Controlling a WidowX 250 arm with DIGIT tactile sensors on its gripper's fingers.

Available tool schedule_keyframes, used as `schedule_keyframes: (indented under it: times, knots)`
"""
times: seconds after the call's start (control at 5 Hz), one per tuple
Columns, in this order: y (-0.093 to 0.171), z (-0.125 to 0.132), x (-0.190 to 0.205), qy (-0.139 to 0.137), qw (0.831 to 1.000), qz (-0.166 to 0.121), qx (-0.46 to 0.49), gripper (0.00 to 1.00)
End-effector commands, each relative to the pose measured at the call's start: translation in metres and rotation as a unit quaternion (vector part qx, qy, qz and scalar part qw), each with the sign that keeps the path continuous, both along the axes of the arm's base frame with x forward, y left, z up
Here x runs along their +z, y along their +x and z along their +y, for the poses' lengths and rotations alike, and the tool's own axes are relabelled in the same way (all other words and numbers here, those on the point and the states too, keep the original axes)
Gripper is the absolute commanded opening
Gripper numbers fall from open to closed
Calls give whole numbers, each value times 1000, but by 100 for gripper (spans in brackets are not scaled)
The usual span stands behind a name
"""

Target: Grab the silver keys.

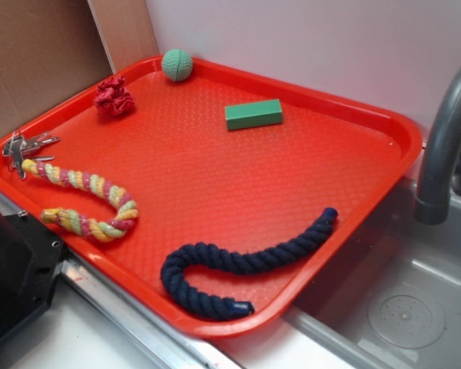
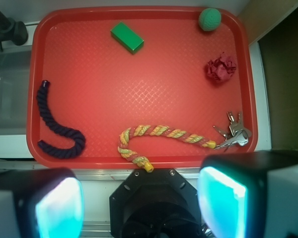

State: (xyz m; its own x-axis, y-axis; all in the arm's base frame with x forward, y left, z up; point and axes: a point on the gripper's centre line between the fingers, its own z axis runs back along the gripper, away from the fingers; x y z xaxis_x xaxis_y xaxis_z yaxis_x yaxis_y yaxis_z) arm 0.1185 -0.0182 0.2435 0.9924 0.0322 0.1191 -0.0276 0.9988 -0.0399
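Note:
The silver keys (image 1: 27, 146) lie in the near-left corner of the red tray (image 1: 215, 169), touching the end of the pink-yellow-green braided rope (image 1: 84, 201). From the wrist view the silver keys (image 2: 232, 133) sit at the tray's lower right, just above my right finger. My gripper (image 2: 141, 203) hangs high over the tray's near edge. It is open, with its cyan pads (image 2: 59, 208) far apart and nothing between them. The exterior view does not show the gripper.
On the tray (image 2: 139, 89) are a red scrunchie (image 2: 220, 68), a green ball (image 2: 209, 19), a green block (image 2: 127, 37) and a dark blue rope (image 2: 57, 126). A grey faucet (image 1: 446, 131) and sink stand right of the tray. The black robot base (image 2: 154, 203) is below me.

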Motion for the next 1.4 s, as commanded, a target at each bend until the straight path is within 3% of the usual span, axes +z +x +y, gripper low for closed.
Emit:
schedule_keyframes:
  times: [0.0, 0.2, 0.4, 0.6, 0.8, 1.2]
  knots:
    - [0, 0, 0, 0, 1000, 0, 0, 100]
    - [18, 50, -30, 37, 991, -4, 125, 100]
    - [27, 99, -70, 58, 967, -5, 248, 100]
    - [24, 132, -108, 94, 944, 15, 316, 100]
    - [12, 160, -150, 131, 936, 45, 323, 100]
    - [-20, 156, -193, 93, 930, 81, 345, 100]
